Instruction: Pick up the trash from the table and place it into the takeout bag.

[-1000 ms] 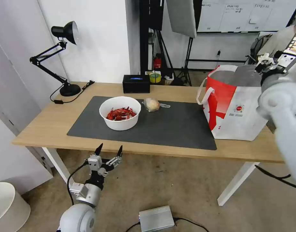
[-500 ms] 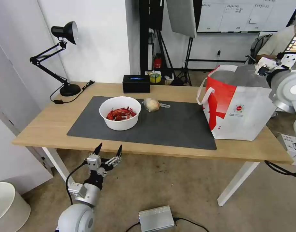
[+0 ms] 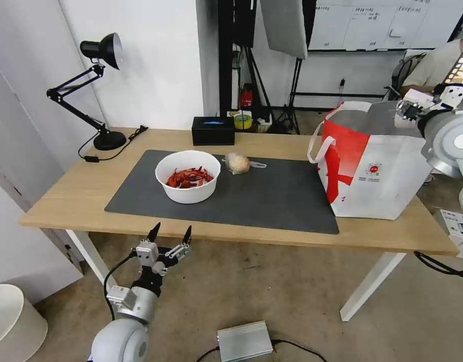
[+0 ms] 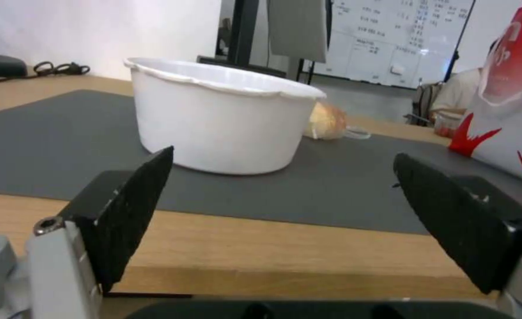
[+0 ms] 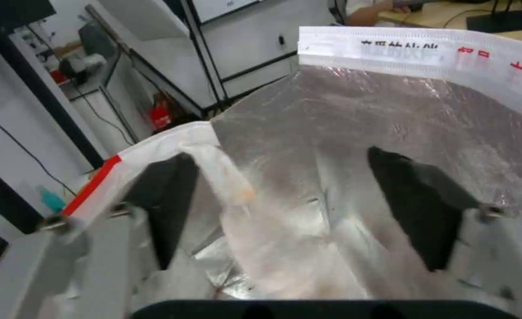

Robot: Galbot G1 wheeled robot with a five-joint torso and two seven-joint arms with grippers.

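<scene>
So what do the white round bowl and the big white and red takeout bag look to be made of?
White round bowl: probably thin plastic or coated paper; matte wall, slightly wavy rolled rim. White and red takeout bag: seemingly soft woven plastic or fabric, stitched top hem, crinkled silver foil lining inside.

White wall (image 3: 156, 60) standing behind the desk area. Black desk lamp (image 3: 93, 85) sitting at the far left, cord trailing. Dark stand poles (image 3: 231, 55) and a grey panel (image 3: 284, 25) rising at centre back. Whiteboard (image 3: 382, 22) hanging far right. Beige floor (image 3: 272, 296) carrying a silver box (image 3: 244, 342); white bin (image 3: 12, 322) sitting near left.
</scene>
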